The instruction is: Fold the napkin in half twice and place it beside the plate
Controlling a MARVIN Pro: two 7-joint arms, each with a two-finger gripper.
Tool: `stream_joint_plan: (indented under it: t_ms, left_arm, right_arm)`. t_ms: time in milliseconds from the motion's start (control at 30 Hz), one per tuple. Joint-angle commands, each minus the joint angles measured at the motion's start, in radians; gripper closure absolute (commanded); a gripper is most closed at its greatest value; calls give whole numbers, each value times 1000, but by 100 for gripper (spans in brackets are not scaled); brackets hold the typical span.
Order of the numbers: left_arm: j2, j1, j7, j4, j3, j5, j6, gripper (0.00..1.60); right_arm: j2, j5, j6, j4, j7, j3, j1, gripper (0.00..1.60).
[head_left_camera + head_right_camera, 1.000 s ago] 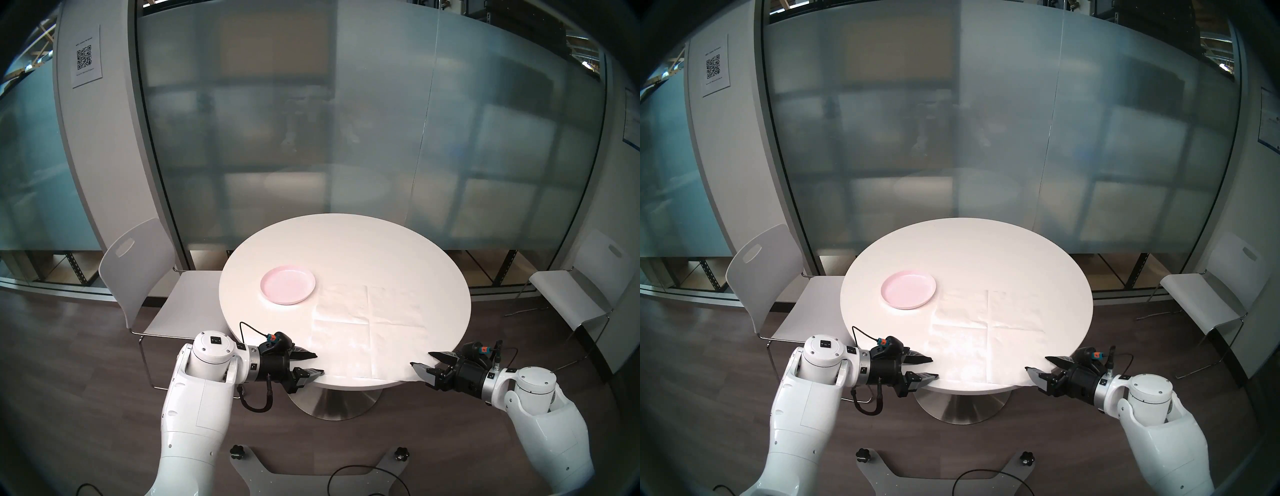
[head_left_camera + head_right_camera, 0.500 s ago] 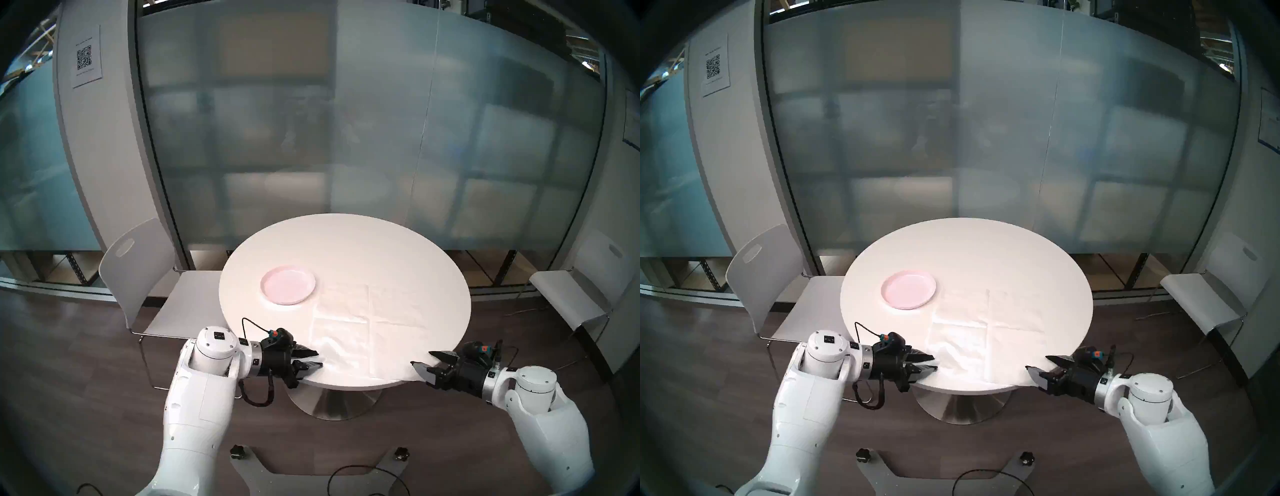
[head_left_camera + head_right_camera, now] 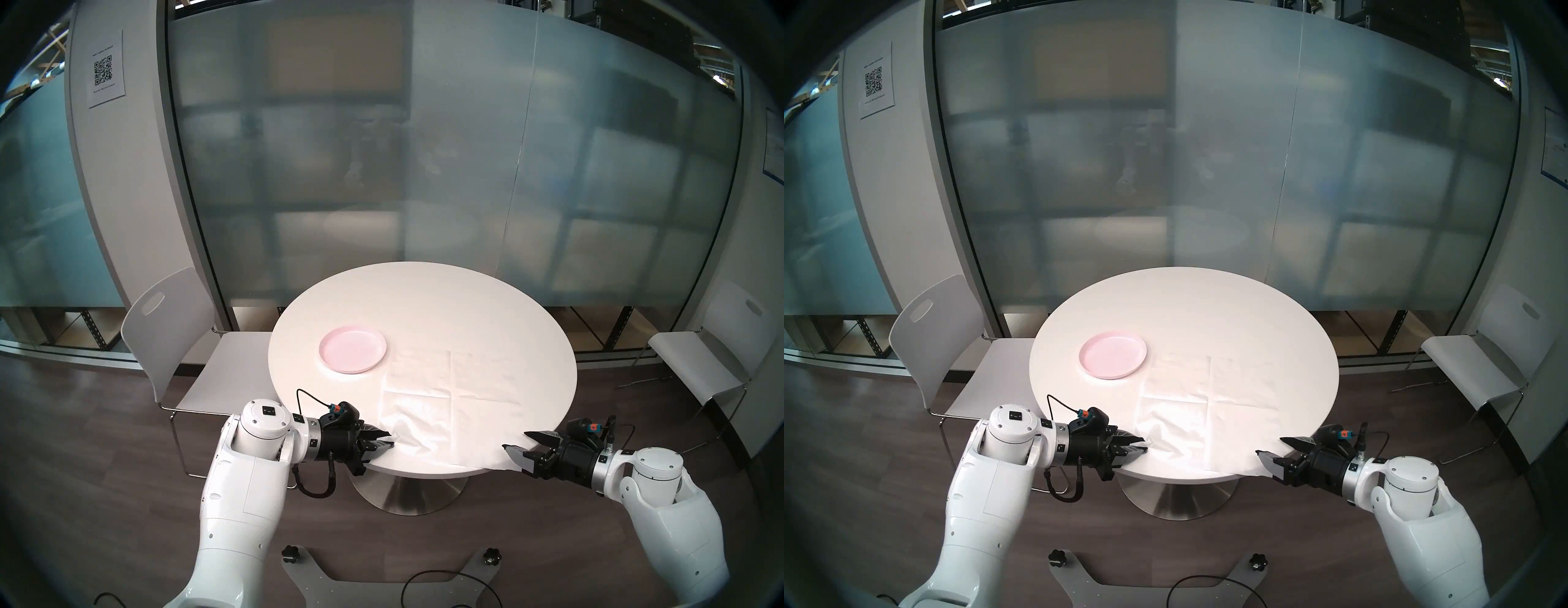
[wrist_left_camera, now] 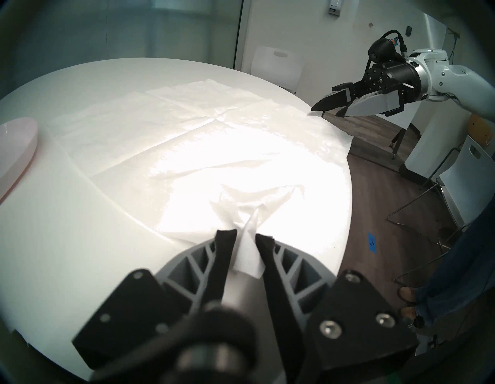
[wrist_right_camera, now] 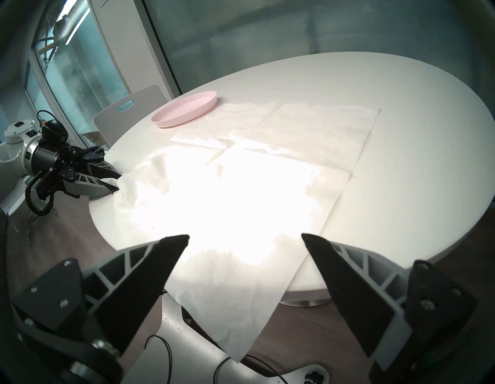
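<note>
The white napkin (image 3: 454, 403) lies unfolded on the round white table (image 3: 424, 305), its cross creases showing. The pink plate (image 3: 352, 349) sits just left of its far left corner. My left gripper (image 3: 392, 439) is shut on the napkin's near left corner, which shows pinched and wrinkled between the fingers in the left wrist view (image 4: 245, 236). My right gripper (image 3: 514, 440) is open at the table's near right edge. In the right wrist view (image 5: 245, 238) the napkin's near right corner (image 5: 235, 308) overhangs the table edge between its open fingers.
A white chair (image 3: 169, 339) stands left of the table and another (image 3: 700, 361) to the right. A frosted glass wall runs behind. The robot's base plate (image 3: 382, 569) and a cable lie on the floor in front. A person's legs (image 4: 442, 268) show in the left wrist view.
My left gripper has closed on the napkin's near left corner, and the paper there has wrinkled and lifted slightly. The right arm has not moved.
</note>
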Motion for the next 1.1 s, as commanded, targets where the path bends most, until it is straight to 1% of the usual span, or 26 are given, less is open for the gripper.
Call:
stream_joint_plan:
  t_ms: [0,133,167,333,467,533,567,667,733,800,900,967,1000,1033,1067]
  left_arm:
    - [3,33,-34,-55,-14,-21,16,142]
    - [2,39,-46,-71,-19,-26,23,143]
    - [2,41,-49,-75,-20,-26,25,146]
    - [6,58,-83,-99,-29,-41,39,147]
    - [9,74,-111,-137,-40,-55,53,149]
    - [8,77,-130,-156,-49,-68,65,146]
    - [8,79,-137,-168,-51,-71,71,149]
    - [8,80,-153,-195,-62,-87,91,149]
    - [7,79,-153,-210,-69,-99,116,149]
    - [16,81,-153,-220,-65,-120,141,146]
    - [30,85,-153,-229,-57,-141,169,146]
    - [37,87,-153,-231,-54,-161,200,145]
    - [46,87,-153,-226,-49,-181,229,146]
    - [54,89,-153,-227,-46,-192,239,146]
    - [71,95,-153,-225,-38,-228,278,146]
  right_arm:
    - [-1,11,-3,-14,1,20,1,0]
    - [-12,15,-9,-11,-6,31,5,0]
    - [-16,17,-10,-10,-8,34,8,0]
    - [-34,26,-18,3,-25,55,35,0]
    - [-35,35,-16,13,-34,69,56,0]
    - [-38,37,-18,15,-36,72,60,0]
    - [-39,38,-16,16,-37,73,62,0]
    - [-40,41,-14,17,-38,75,65,0]
    - [-41,42,-13,17,-38,75,65,0]
    - [-42,43,-12,17,-38,76,66,0]
    - [-44,45,-15,18,-39,78,67,0]
    - [-44,46,-15,22,-39,80,71,0]
    - [-44,47,-15,24,-38,82,73,0]
    - [-44,48,-15,25,-37,83,74,0]
    - [-43,49,-14,25,-37,87,76,0]
